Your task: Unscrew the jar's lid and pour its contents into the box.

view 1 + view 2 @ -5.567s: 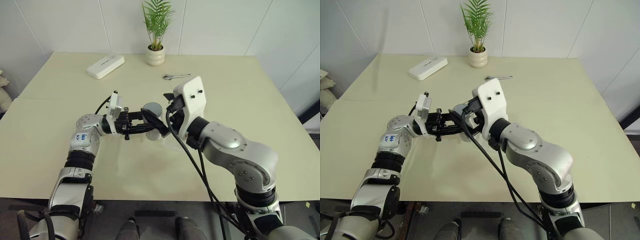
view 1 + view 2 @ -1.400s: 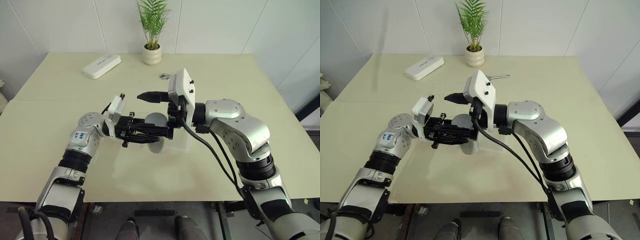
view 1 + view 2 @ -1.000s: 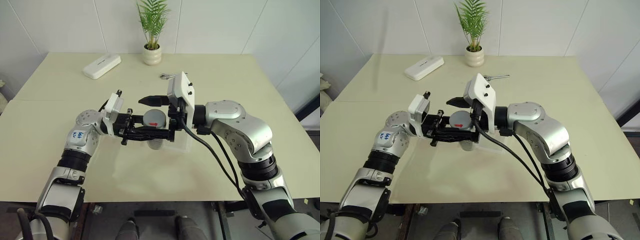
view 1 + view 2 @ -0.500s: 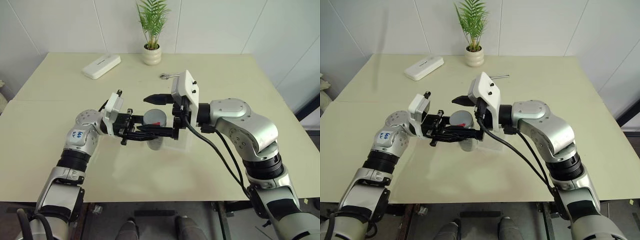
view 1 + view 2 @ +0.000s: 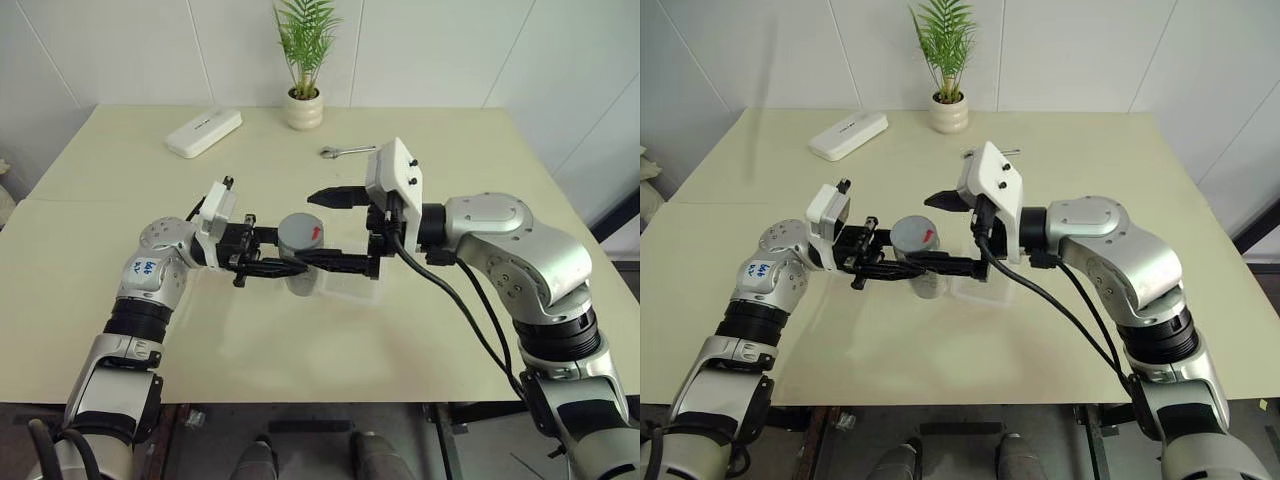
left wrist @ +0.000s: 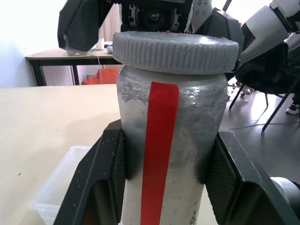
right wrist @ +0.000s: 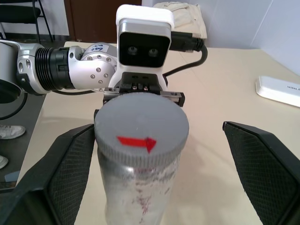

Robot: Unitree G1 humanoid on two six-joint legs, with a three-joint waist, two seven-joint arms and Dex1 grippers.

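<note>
Left eye view: left gripper (image 5: 290, 265) clamped tight on the jar (image 5: 299, 250), lid (image 5: 301, 229) on, mid-desk beside the box (image 5: 350, 285). Right gripper (image 5: 325, 230) gapes wide, holding nothing.

counter (image 5: 120, 300): pale yellow-green top, set against a white wall
box (image 5: 352, 287): clear tray, lying near the middle
white oblong case (image 5: 203, 132): far left part
plant pot (image 5: 304, 110): white, far edge, holding a green plant
wrench (image 5: 349, 151): silvery, lying right of the pot
</note>
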